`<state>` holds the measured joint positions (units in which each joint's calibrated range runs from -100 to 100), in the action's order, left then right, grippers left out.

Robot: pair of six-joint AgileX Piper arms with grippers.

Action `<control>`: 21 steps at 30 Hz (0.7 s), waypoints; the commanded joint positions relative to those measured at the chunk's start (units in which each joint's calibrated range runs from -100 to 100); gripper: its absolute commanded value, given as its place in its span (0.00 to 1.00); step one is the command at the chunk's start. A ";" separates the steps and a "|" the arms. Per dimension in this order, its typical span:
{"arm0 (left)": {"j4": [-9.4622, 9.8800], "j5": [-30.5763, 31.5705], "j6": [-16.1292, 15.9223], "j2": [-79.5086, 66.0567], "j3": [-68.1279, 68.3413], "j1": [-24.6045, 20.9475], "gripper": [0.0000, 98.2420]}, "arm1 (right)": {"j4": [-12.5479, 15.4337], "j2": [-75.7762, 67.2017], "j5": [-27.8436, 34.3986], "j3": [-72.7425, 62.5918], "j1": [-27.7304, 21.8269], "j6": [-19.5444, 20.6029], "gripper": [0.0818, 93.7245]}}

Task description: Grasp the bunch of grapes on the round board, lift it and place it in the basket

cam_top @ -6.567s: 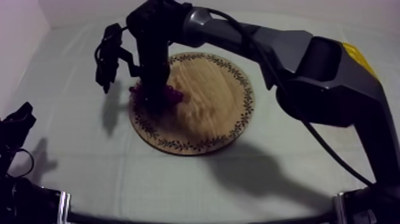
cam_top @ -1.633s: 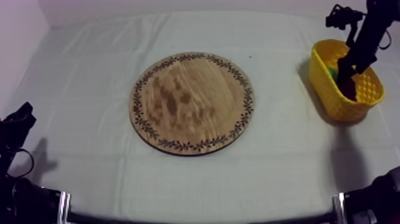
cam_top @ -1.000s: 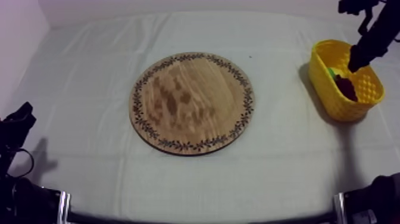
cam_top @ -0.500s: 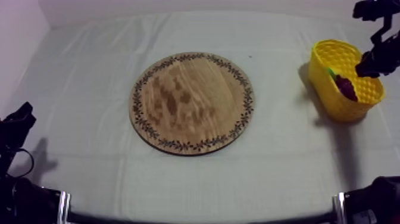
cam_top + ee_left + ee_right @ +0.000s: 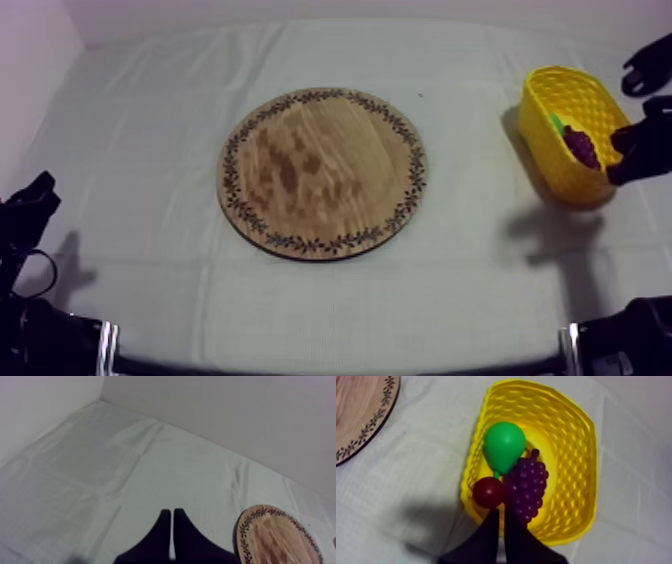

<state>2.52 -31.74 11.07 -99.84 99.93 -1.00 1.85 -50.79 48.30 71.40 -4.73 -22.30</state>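
The purple bunch of grapes (image 5: 581, 146) lies inside the yellow basket (image 5: 548, 168) at the table's right. From the right wrist the grapes (image 5: 527, 486) rest beside a green pear (image 5: 503, 445) and a small red fruit (image 5: 488, 492) in the basket (image 5: 571, 451). My right gripper (image 5: 620, 165) hangs above the basket's near right rim, and its fingers (image 5: 501, 526) lie together as a narrow wedge, holding nothing. The round wooden board (image 5: 322, 172) in mid-table is bare. My left gripper (image 5: 30, 205) rests low at the left, shut (image 5: 172, 526).
The board's patterned rim (image 5: 361, 411) shows left of the basket, with bare cloth between them. The board (image 5: 277, 536) also lies off to the right of my left gripper. The back wall runs close behind the table.
My right gripper has lifted out of the basket and drawn back toward the right edge, closing as it went. The grapes stay in the basket. The left arm has not moved.
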 commanded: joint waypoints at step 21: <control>-0.01 0.06 -0.01 0.02 -0.04 0.02 0.00 | 4.52 -34.70 -8.11 24.94 1.00 12.52 0.00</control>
<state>2.52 -31.74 11.07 -99.84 99.93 -1.00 7.65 -84.75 42.30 95.53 -3.78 -14.41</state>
